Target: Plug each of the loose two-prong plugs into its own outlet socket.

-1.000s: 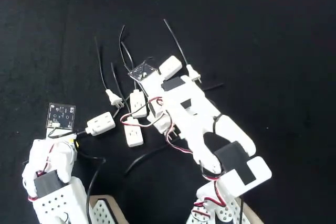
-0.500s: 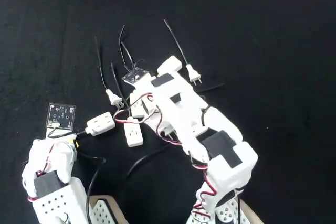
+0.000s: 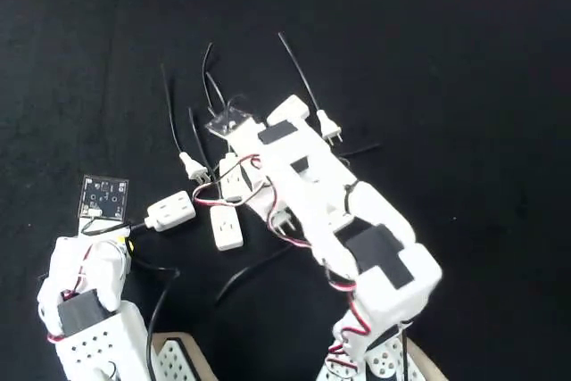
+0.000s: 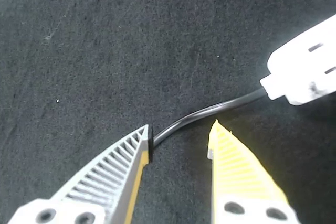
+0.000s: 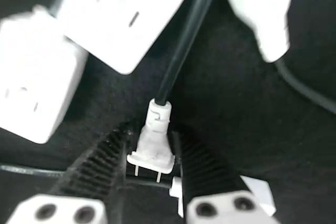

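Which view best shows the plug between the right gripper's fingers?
The right wrist view: the plug sits close up between the fingers of the right gripper, prongs and cord plain. In the high view the right arm lies over that spot. The left wrist view looks at an outlet and its cord.

Matt black cloth covers the table; plug and socket are smooth white plastic.

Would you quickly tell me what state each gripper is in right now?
Left gripper: open, holding nothing.
Right gripper: closed on a two-prong plug.
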### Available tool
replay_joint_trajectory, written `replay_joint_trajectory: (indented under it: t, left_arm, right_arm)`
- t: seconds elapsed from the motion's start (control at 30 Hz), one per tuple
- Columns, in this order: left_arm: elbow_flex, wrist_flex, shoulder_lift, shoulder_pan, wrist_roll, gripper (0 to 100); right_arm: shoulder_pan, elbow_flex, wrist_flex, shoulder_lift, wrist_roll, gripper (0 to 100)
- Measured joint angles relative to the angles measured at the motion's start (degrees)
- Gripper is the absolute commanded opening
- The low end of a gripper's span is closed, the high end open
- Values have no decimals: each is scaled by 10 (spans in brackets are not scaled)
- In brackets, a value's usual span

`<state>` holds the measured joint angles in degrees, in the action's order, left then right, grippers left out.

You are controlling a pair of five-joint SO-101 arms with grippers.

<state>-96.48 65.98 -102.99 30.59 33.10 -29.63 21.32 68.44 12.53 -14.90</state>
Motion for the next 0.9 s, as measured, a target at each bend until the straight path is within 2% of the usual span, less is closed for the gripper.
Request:
replay_joint_trajectory:
  t: [0.23, 0.4, 0.47, 0.7, 0.9]
  left_arm:
    - [0, 0, 0, 0, 0, 188]
    - [0, 0, 0, 0, 0, 188]
    - [0, 0, 0, 0, 0, 188]
    - [0, 0, 0, 0, 0, 188]
    - [0, 0, 0, 0, 0, 188]
  right_arm:
    - [23, 48, -98, -62, -34, 30]
    - [20, 48, -109, -44, -43, 214]
    - [20, 48, -109, -40, -35, 250]
    - [21, 11, -42, -40, -69, 250]
    - [47, -1, -34, -39, -73, 250]
